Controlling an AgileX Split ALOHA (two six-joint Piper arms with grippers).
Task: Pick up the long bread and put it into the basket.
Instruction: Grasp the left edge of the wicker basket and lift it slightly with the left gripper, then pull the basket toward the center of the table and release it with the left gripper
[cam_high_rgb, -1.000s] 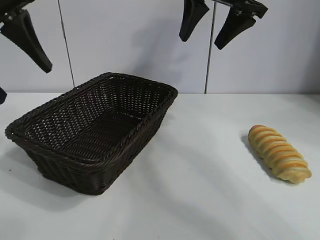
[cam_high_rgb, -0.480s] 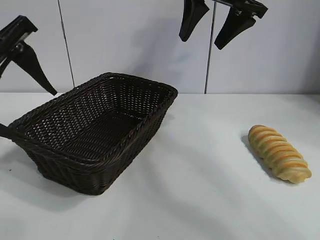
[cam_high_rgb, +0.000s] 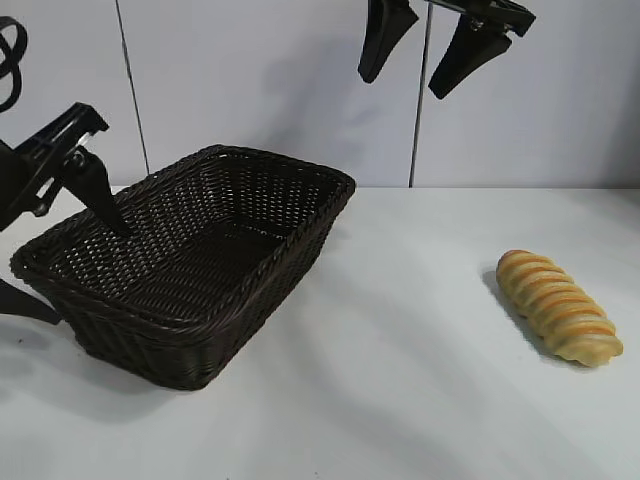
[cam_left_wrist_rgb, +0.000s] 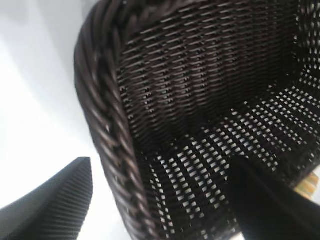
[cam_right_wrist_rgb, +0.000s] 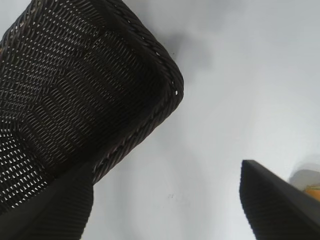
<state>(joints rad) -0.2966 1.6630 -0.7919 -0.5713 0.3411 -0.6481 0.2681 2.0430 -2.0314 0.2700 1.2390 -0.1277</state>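
Note:
The long bread (cam_high_rgb: 558, 306), golden with orange-brown twisted ridges, lies on the white table at the right, far from both grippers. The dark-brown wicker basket (cam_high_rgb: 150, 350) stands at the left, with nothing showing inside it. My left gripper (cam_high_rgb: 90, 278) is open at the basket's left end. One finger is over the inside and the other is outside, low by the table, so the braided rim (cam_left_wrist_rgb: 107, 135) runs between them. My right gripper (cam_high_rgb: 402, 88) hangs open high above the table, holding nothing. A sliver of the bread (cam_right_wrist_rgb: 311, 189) shows beside one of its fingers.
A pale wall with vertical seams stands behind the table. White tabletop (cam_high_rgb: 400, 330) stretches between the basket and the bread and along the front. The right wrist view shows the basket's corner (cam_right_wrist_rgb: 170, 85) below that gripper.
My left gripper has come down from the upper left to the basket's left end and now straddles its rim. The right gripper, basket and bread have not moved.

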